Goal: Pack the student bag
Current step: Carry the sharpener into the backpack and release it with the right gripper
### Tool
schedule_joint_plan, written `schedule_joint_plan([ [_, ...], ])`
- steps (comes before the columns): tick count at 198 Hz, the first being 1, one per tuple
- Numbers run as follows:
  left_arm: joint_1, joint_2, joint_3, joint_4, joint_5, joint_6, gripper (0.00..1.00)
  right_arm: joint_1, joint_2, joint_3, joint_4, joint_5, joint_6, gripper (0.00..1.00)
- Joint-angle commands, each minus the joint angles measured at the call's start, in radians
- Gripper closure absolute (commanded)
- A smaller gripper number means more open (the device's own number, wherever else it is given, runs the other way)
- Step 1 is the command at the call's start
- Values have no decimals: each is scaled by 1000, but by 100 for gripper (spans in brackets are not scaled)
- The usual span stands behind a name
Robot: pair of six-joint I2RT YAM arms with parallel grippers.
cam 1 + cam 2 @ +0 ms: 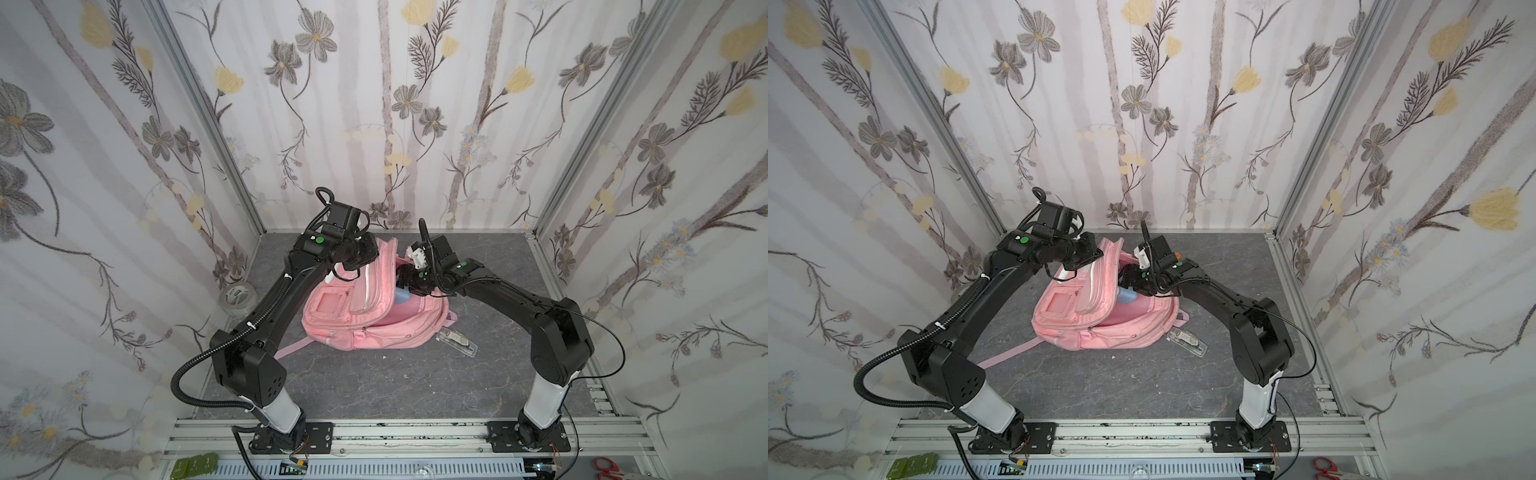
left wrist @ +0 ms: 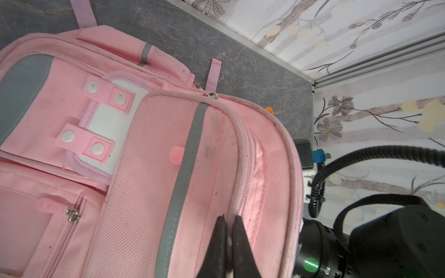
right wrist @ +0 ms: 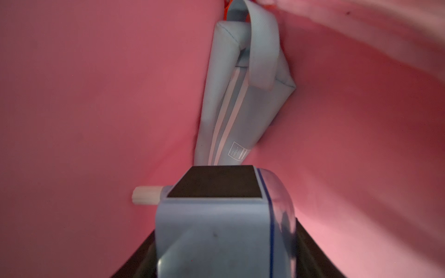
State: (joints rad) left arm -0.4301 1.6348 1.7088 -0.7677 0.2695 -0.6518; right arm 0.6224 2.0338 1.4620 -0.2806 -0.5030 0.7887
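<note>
Right wrist view: the right gripper (image 3: 225, 226) is inside the pink lining. Its jaws stand fairly wide, clamped on both sides of a light-blue box (image 3: 216, 214) with a black top and a cream stub.
Task item: the student bag (image 1: 386, 332) lies flat on the table (image 1: 374, 395), from its centre toward 12 o'clock. Its main compartment gapes at the bag's 3 o'clock side.
Left gripper: the left gripper (image 2: 228, 225) works at the bag's 11 o'clock. Its jaws are pressed together on the zipper edge of the raised flap, holding the mouth open.
Contents: a light-blue pouch (image 3: 240, 96) lies deeper in the compartment, straight ahead of the box. Whether they touch cannot be told, as the box hides the pouch's near end.
Risk, flap: the pinch on soft fabric is thin. A slip would likely drop the flap onto the right wrist and close the mouth.
Risk, box: the stub juts sideways and may catch the lining. Let go here, the box may land on the pouch and wedge.
Risk, cable: the right arm's cable (image 1: 446, 293) loops beside the mouth's rim and could snag the zipper edge on withdrawal.
Edges: the lining crowds the box on both sides, with bare lining showing either side of the pouch.
Open room: the table is bare at the bag's 6 o'clock. A clear case (image 1: 457, 338) lies near its 4 o'clock corner and a tape roll (image 1: 237, 296) sits at 9 o'clock by the side wall. The back wall is close at 12 o'clock.
</note>
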Motion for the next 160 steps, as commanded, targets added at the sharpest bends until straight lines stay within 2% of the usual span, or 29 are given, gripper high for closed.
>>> schedule_joint_plan([
  [1,3,-11,-1,-6,-19,0,100,7,40,5,122,-46,74,45],
  [42,-5,-16,-21,21,-9,-18,100,49,173,72,243,-54,171,48],
  [71,-14,-9,-13,19,9,-17,100,88,269,172,223,-43,188,47],
  [92,-16,-1,5,6,7,-8,100,90,292,177,234,-31,202,45],
  [112,-16,1,17,-7,-13,6,100,78,286,178,203,-19,190,35],
  [130,-16,-3,21,-18,-39,17,100,50,246,169,142,5,157,21],
  [160,-15,-6,24,-16,-58,22,100,-3,128,70,130,21,123,14],
])
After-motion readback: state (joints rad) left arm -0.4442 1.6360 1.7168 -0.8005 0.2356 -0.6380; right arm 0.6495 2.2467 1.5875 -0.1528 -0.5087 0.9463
